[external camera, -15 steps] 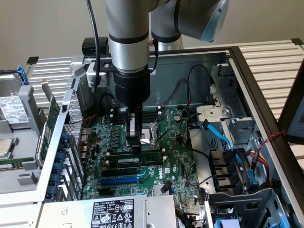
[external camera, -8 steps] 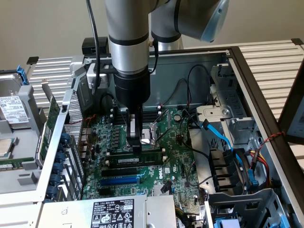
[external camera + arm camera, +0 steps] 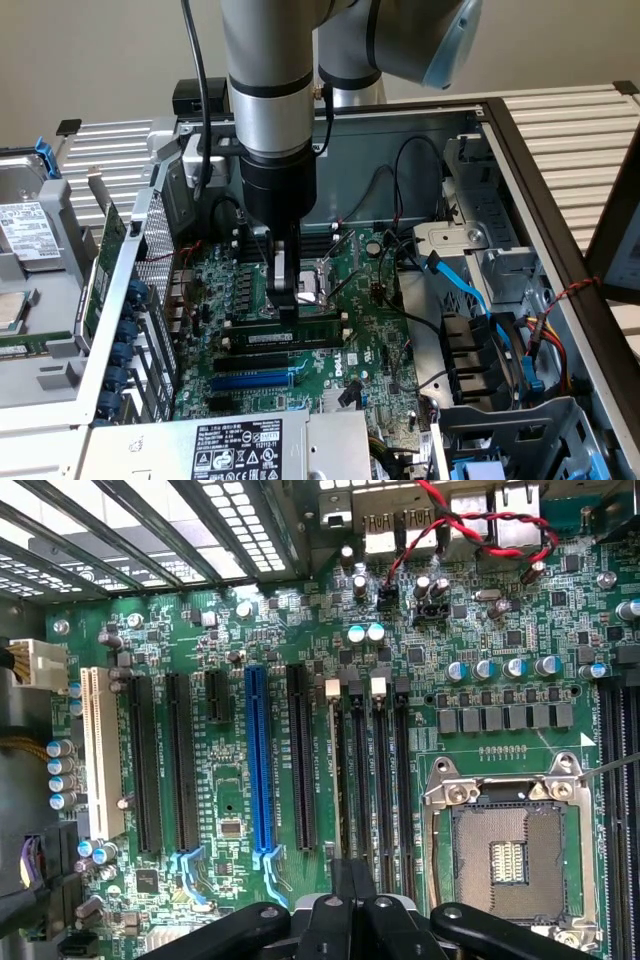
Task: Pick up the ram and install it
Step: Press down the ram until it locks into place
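Ram [image 3: 290, 336], a thin green stick with black chips and a white label, lies seated in a memory slot directly beneath the claw [image 3: 286, 312], whose fingers are closed, pressing its top edge. Label text unreadable.

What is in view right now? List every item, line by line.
case: one, grey metal, open, around everything.
motherboard: one, green, on the case floor.
ram: one, green with a white label, lying along the memory slots.
blue slot: one, blue, among black slots.
white slot: one, white, outermost of the card slots.
processor socket: one, silver frame, beside the memory slots.
blue cables: several, blue, exterior view's right.
power supply: one, grey with a label, nearest the exterior camera.
arm: one, silver, reaching down.
fingers: black, closed, just above the ram.
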`<state>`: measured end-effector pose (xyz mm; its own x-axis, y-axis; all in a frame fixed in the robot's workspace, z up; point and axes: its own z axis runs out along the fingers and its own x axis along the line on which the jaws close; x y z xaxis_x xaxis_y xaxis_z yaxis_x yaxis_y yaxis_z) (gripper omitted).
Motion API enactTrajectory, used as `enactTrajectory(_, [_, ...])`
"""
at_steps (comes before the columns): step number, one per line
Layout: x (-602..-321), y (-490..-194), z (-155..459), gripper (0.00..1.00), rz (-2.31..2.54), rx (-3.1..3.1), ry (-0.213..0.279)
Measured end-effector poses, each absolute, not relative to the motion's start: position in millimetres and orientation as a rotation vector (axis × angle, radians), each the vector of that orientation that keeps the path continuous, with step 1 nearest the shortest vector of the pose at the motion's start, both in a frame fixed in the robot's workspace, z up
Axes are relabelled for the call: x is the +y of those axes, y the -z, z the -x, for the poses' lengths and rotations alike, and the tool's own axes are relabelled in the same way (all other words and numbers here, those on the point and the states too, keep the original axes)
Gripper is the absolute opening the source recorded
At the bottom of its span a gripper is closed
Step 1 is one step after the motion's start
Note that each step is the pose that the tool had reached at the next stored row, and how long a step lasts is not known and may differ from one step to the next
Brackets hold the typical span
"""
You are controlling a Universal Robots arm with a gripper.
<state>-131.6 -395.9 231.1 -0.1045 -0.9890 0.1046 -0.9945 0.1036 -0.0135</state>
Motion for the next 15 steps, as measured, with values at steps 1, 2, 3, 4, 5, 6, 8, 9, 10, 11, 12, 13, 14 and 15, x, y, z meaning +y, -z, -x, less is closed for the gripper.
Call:
enactTrajectory(1, [-395.9, -231.2, 131.6, 0.1, -2.054, -2.281, -0.124])
enactTrajectory(2, [-395.9, -231.2, 131.6, 0.1, -2.054, -2.281, -0.124])
enactTrajectory(3, [-395.9, -231.2, 131.6, 0.1, -2.054, -2.281, -0.124])
enactTrajectory(4, [-395.9, -231.2, 131.6, 0.1, -2.054, -2.281, -0.124])
enactTrajectory(5, [-395.9, -231.0, 131.6, 0.1, -2.054, -2.281, -0.124])
enactTrajectory(6, [-395.8, -230.7, 131.6, 0.1, -2.054, -2.281, -0.124])
enactTrajectory(8, [-395.8, -229.8, 131.6, 0.1, -2.054, -2.281, -0.124])
enactTrajectory(9, [-395.9, -229.3, 131.6, 0.1, -2.054, -2.281, -0.124])
enactTrajectory(10, [-395.9, -228.8, 131.6, 0.1, -2.054, -2.28, -0.124])
enactTrajectory(11, [-396.0, -228.6, 131.7, 0.1, -2.054, -2.28, -0.124])
enactTrajectory(12, [-396.0, -228.5, 131.7, 0.1, -2.054, -2.28, -0.124])
enactTrajectory(13, [-395.9, -228.4, 131.7, 0.1, -2.054, -2.28, -0.124])
enactTrajectory(14, [-395.9, -228.2, 131.6, 0.1, -2.054, -2.281, -0.124])
enactTrajectory(15, [-395.9, -228.2, 131.6, 0.1, -2.054, -2.281, -0.124])
